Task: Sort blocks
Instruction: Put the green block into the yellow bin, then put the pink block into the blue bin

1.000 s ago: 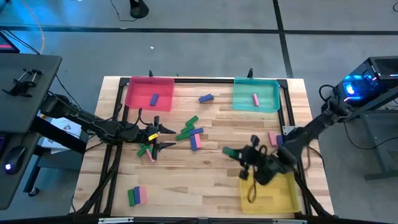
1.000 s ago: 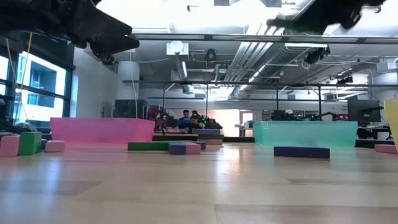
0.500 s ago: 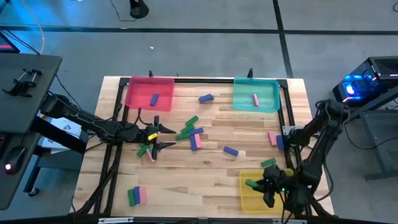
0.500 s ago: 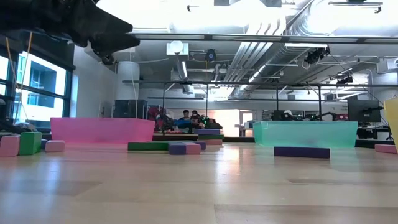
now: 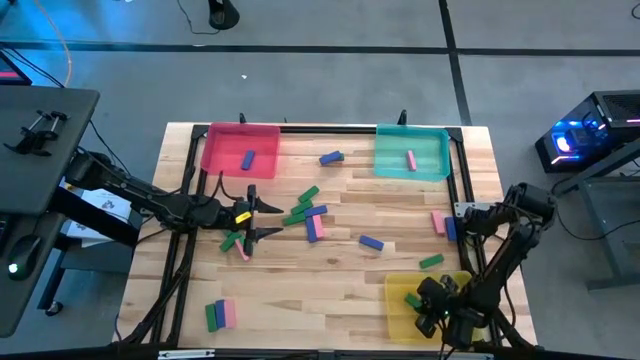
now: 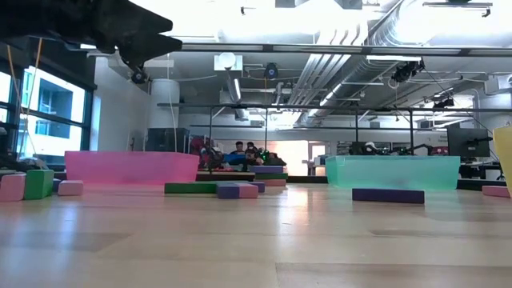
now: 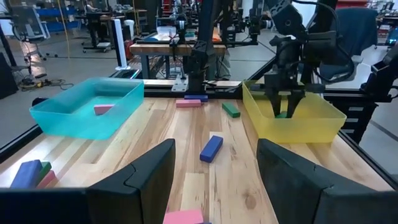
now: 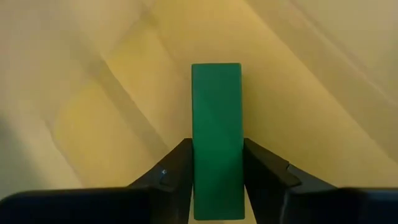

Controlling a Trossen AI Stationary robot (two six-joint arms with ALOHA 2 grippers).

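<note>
1. The green block [image 8: 216,140] is a flat, plain rectangular bar, seen lengthwise in the right wrist view. Its smooth top is uniformly green.
2. The right tool [image 5: 428,301] is narrow. Its two dark fingers [image 8: 174,171] press against the long sides of the green block, and most of the bar sticks out ahead of them.
3. The right tool and the green block are over the yellow tray [image 5: 400,326], at the near right of the tabletop [image 5: 340,280]. The tray's yellow floor fills the wrist view behind the bar.
4. The high view shows only a small green spot just left of the right tool. The left wrist view shows that tool from afar, pointing down into the yellow tray.
5. The left tool [image 5: 251,222] hovers above the left middle of the tabletop with its fingers wide and nothing between them. A green and pink pair [image 5: 236,243] lies just beside it.
6. Only the high view shows the whole spread of blocks:
   - a mixed cluster [image 5: 306,212] in the centre;
   - a blue bar [image 5: 371,242] alone to its right;
   - another green bar [image 5: 431,262] just outside the yellow tray;
   - one pink bar in the teal tray [image 5: 385,160];
   - one blue bar in the pink tray [image 5: 220,150].
7. The low view shows the left tool's tip but not the right one's, along with the trays' walls, a few bars edge-on and the room behind.
</note>
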